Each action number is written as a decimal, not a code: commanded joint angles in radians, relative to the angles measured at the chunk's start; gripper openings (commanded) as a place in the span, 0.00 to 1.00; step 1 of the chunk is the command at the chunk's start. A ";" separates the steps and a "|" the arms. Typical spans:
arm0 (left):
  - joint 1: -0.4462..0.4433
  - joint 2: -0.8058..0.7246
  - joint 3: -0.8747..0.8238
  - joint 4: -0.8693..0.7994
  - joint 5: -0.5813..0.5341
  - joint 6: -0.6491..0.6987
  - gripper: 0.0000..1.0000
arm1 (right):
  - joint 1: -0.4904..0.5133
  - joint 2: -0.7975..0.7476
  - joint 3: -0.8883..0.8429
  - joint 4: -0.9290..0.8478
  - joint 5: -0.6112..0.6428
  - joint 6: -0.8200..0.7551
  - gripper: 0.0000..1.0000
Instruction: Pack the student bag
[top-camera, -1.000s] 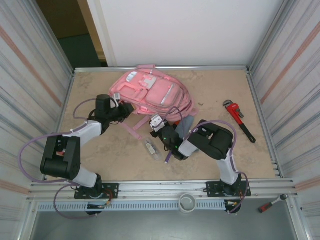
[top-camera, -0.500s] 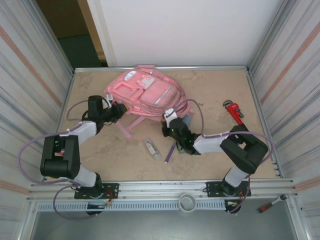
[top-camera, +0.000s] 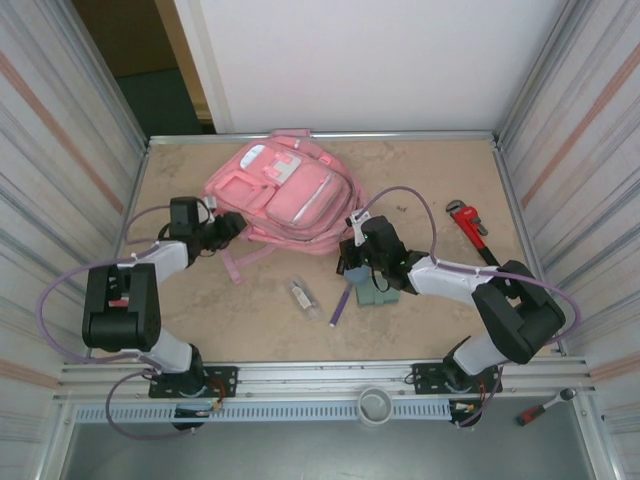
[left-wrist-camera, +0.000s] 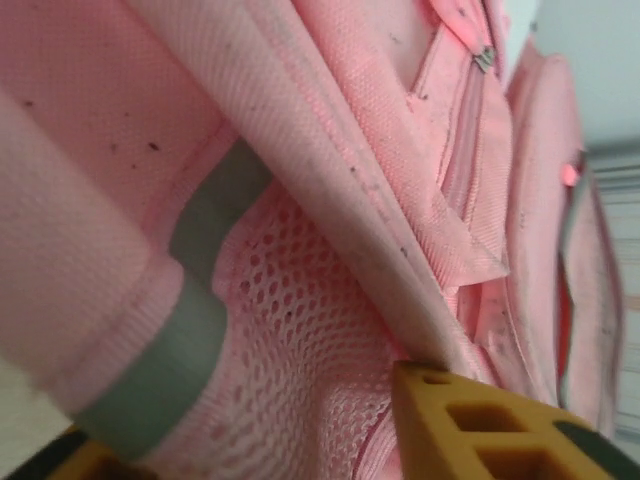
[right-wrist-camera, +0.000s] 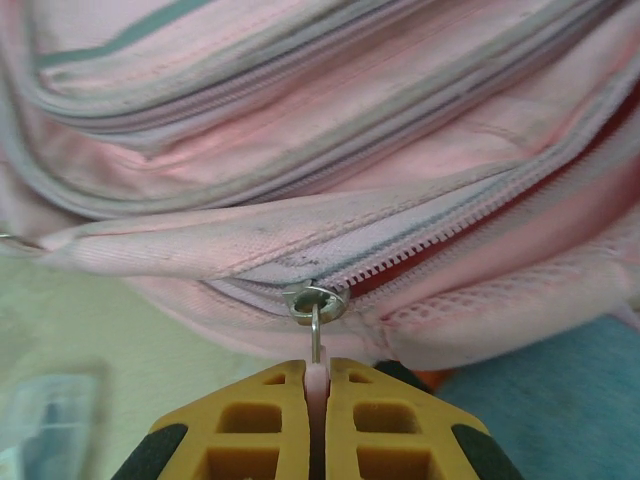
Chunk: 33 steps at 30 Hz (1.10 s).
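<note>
From above, the pink backpack (top-camera: 290, 195) lies slightly left of centre on the counter (top-camera: 430, 180), with the left fingers (top-camera: 231, 226) at its left edge and the right fingers (top-camera: 350, 246) at its near-right corner. Left wrist: fingers spread, pink mesh between them. Right wrist: fingers pressed together, pinching the zipper pull (right-wrist-camera: 315, 335).

- Beige table (top-camera: 200, 320) is carrying all items.
- Pink student bag (top-camera: 285, 190) is lying at the back, left of centre.
- Red pipe wrench (top-camera: 478, 238) is lying well apart, on the right.
- Small clear bottle (top-camera: 302, 297) and purple pen (top-camera: 341, 304) are lying near the bag.
- Grey-blue pouch (top-camera: 375, 296) is sitting just beside the pen.
</note>
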<state>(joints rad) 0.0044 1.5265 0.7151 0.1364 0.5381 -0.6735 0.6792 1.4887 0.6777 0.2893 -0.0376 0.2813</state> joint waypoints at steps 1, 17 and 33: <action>0.008 -0.037 0.043 -0.014 -0.068 0.104 0.55 | 0.001 -0.026 0.052 0.013 -0.215 0.020 0.00; -0.372 -0.348 -0.075 0.141 -0.117 0.757 0.73 | -0.055 -0.014 0.193 -0.119 -0.404 0.069 0.00; -0.576 -0.020 0.167 -0.060 -0.191 1.128 0.25 | -0.072 -0.031 0.230 -0.211 -0.461 0.035 0.00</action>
<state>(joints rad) -0.5682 1.4887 0.8398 0.0937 0.3645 0.4019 0.6041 1.4899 0.8642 0.0566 -0.4393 0.3325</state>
